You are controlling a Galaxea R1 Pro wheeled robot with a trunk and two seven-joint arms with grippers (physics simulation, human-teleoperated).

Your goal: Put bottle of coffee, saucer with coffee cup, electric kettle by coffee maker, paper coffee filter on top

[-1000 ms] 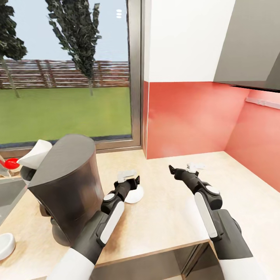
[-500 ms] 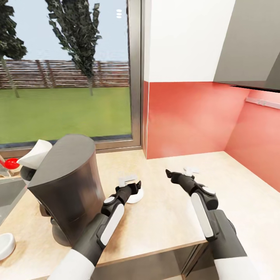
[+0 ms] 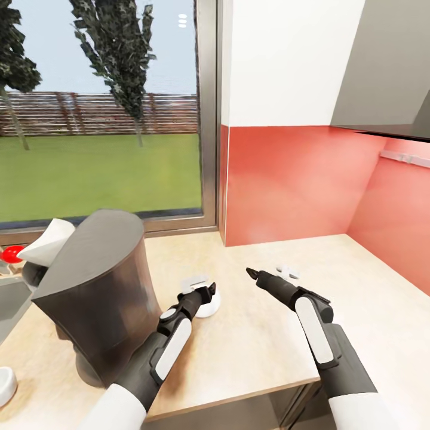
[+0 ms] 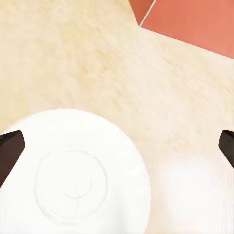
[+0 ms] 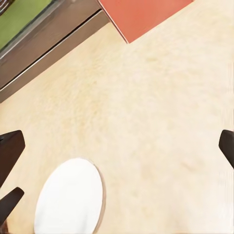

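Nearest the camera: both forearms reach out over the table [image 3: 263, 352], a pale wood-grain top.

Left tool [image 3: 202, 294] hangs just over the saucer [image 3: 207, 303], fingers spread wide and gripping nothing. Left wrist view confirms it: dark fingertips [image 4: 10, 151] at either edge of the picture, the white saucer [image 4: 73, 175] flat on the table between and below them, its centre ring bare, no cup on it. Judgement: the plate has been set down here on purpose, just beside the coffee maker [image 3: 98, 292], as the task asks; that step looks done.

Right tool [image 3: 254, 276] is over bare table, well apart from the saucer, fingers parted, empty. Probably idle, kept out of the left arm's way.

Coffee maker stands at the left of the head view, dark curved back toward the camera, with something white [image 3: 45, 242] showing at its far top edge. Cannot tell whether it is a filter. At the near left picture edge a small white round thing [image 3: 5, 385], cut off; cannot identify.

Further back: window with lawn and trees, red wall panel [image 3: 286, 179].

View differences: head view places the saucer a short gap to the right of the machine but hides most of it under the arm. Right wrist view catches the saucer [image 5: 70, 197] from the side, plus the window sill.
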